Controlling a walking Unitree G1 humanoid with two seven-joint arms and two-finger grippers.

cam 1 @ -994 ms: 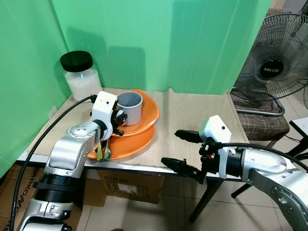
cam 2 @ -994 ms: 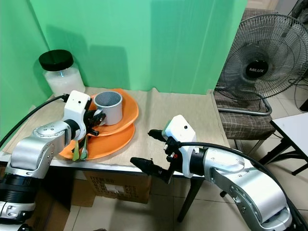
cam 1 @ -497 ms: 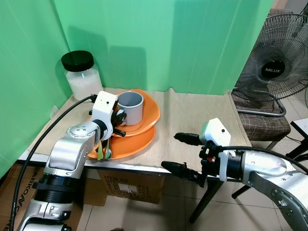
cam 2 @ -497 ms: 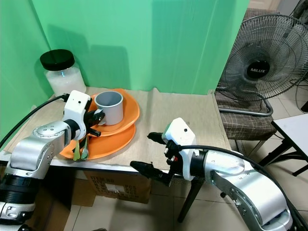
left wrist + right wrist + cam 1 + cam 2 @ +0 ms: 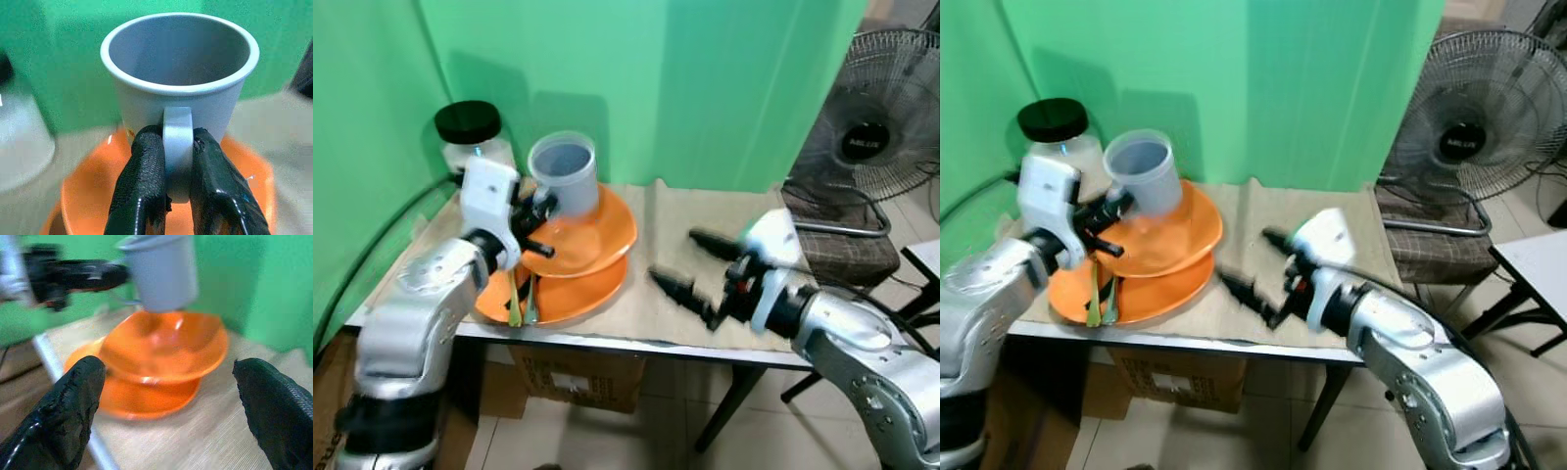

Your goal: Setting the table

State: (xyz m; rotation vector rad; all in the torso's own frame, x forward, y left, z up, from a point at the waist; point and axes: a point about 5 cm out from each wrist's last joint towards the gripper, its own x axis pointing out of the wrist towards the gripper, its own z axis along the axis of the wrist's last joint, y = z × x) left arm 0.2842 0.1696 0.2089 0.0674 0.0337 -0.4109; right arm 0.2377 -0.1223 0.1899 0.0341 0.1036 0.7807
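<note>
- Cup (image 5: 564,173) hangs above the stacked orange plates (image 5: 597,235), its handle pinched in the left gripper (image 5: 178,196) jaws.
- Right gripper (image 5: 697,264) jaws gape empty over the desk (image 5: 705,220); plates and cutlery (image 5: 521,299) remain unset.

- The standing fan (image 5: 875,127) carried a white brand mark on its dark hub (image 5: 862,144), but the blur left the letters unreadable in both eye views.
- The grey mug (image 5: 179,93) showed a small reddish-yellow mark on its wall beside the handle; it was too small to read as text.
- No other writing, number or sign could be made out on the jar (image 5: 476,142), the orange plates (image 5: 592,235) or the table (image 5: 705,245).
</note>
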